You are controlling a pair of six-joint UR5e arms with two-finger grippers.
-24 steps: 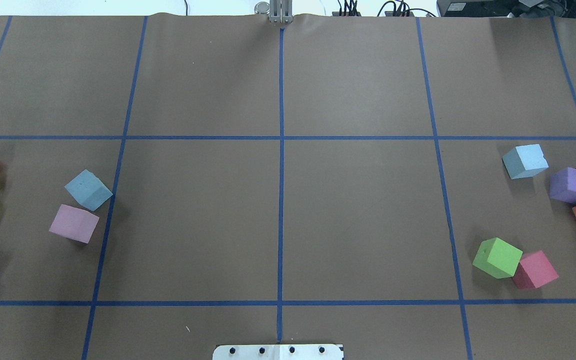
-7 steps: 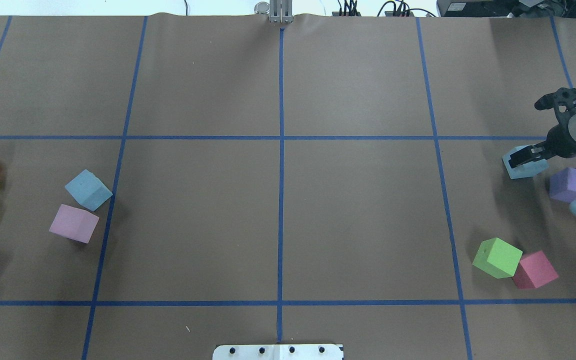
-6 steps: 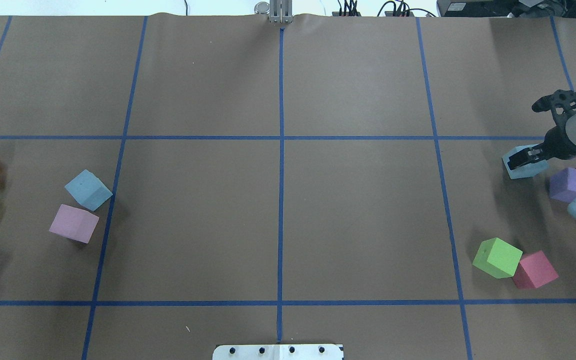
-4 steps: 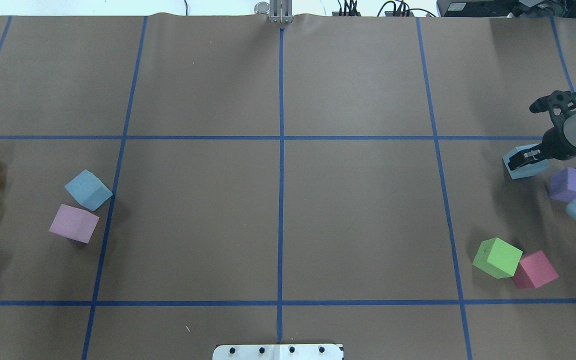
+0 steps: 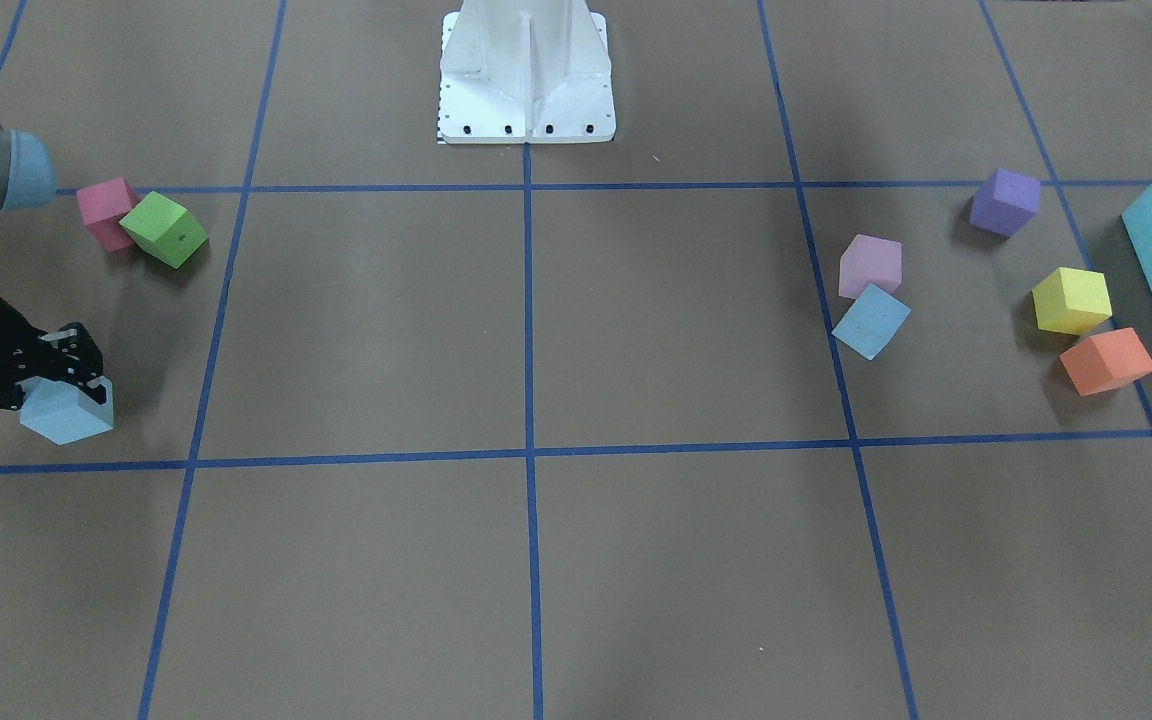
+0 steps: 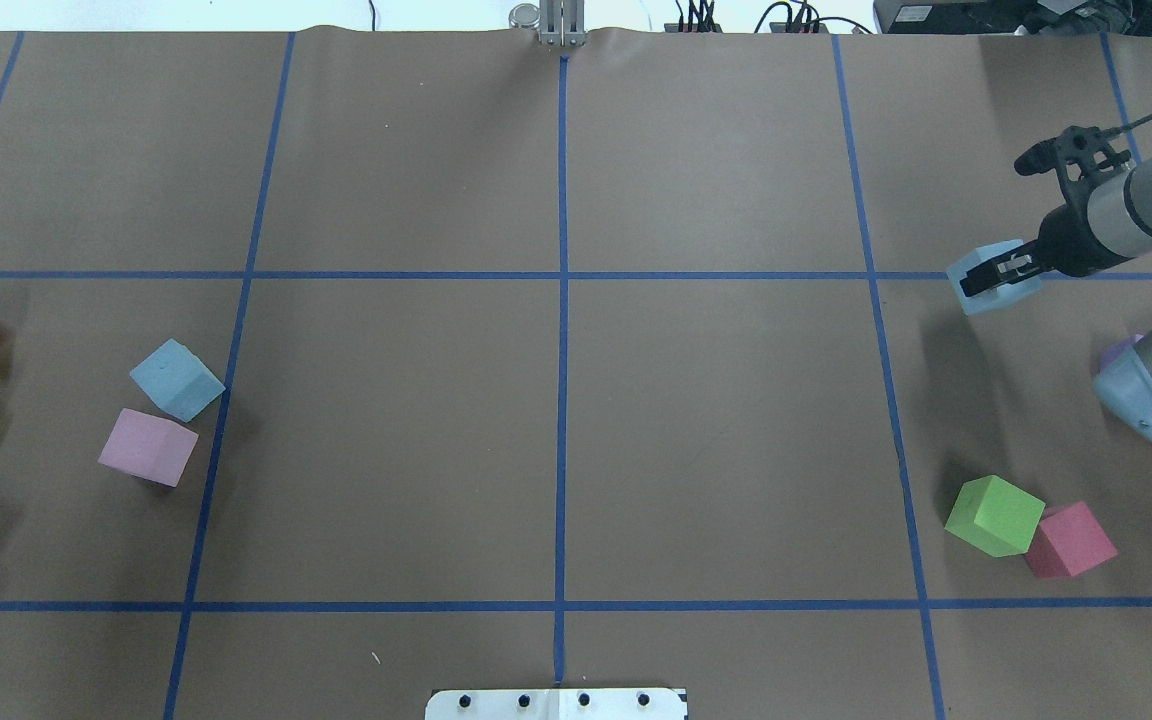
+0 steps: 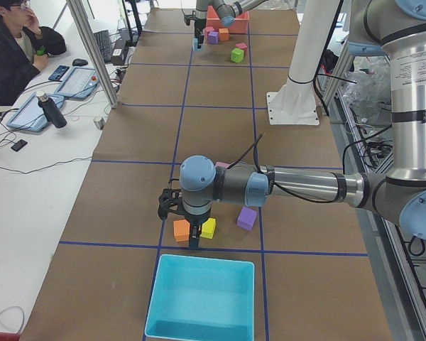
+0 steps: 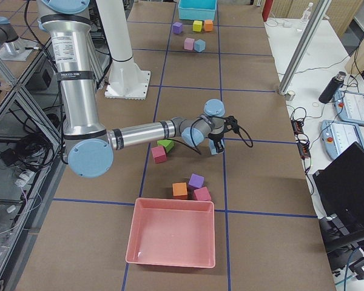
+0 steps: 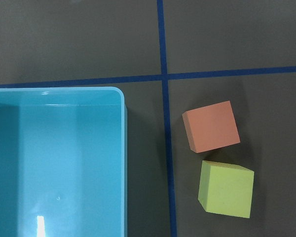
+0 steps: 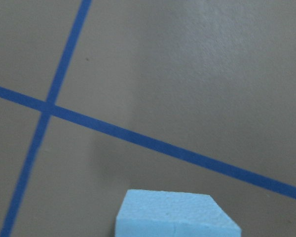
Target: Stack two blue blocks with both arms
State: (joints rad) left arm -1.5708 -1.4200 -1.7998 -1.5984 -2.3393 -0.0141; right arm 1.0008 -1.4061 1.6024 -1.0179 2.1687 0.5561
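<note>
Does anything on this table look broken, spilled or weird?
Nothing broken or spilled. The cubes lie askew to the blue tape lines, and the green cube touches the pink cube. One blue block is pinched by the fingers of the right gripper.

No legible text; print on right arm (image 8: 76, 91) unreadable.

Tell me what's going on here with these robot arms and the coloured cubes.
The right gripper is shut on one blue block, held just off the table on the robot's right. The second blue block lies untouched on the left, beside a lilac cube. The left gripper hangs near the turquoise box, by the orange cube and yellow cube; I cannot tell if it is open. Nothing is stacked yet.
</note>
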